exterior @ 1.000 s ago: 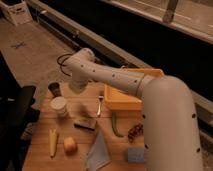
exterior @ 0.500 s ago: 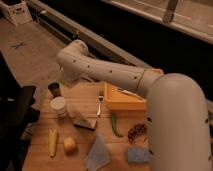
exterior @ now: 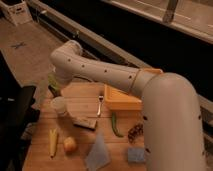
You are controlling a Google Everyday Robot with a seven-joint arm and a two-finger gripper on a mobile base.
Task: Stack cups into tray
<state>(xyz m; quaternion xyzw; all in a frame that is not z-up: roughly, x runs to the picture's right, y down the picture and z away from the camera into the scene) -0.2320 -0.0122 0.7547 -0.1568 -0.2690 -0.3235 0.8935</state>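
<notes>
Most of the gripper (exterior: pixel 55 89) is hidden under the bend of the arm (exterior: pixel 100 75), far-left of the tabletop (exterior: pixel 80 134); open or closed, can't tell. Probably the green thing is part of it. The white cup (exterior: pixel 60 106) is just nearer. The tray (exterior: pixel 120 101) is half covered.

The room was dim, with a warm yellowish light over everything. A pale wooden bench (exterior: pixel 82 93) of planks filled the lower middle. Beyond it, grey floor (exterior: pixel 30 55) stretched to the upper left, bearing a small dark cross-shaped mark (exterior: pixel 19 45). A white crate (exterior: pixel 15 11) stood in the far left corner. A long pale rail (exterior: pixel 95 40) ran diagonally behind the bench, with a broad dark band behind it. A lighter surface with a post (exterior: pixel 170 10) lay at the upper right. A black shape (exterior: pixel 15 117) stood beside the bench's left edge. The end effector (exterior: pixel 54 86) hung over the bench's far left corner.
</notes>
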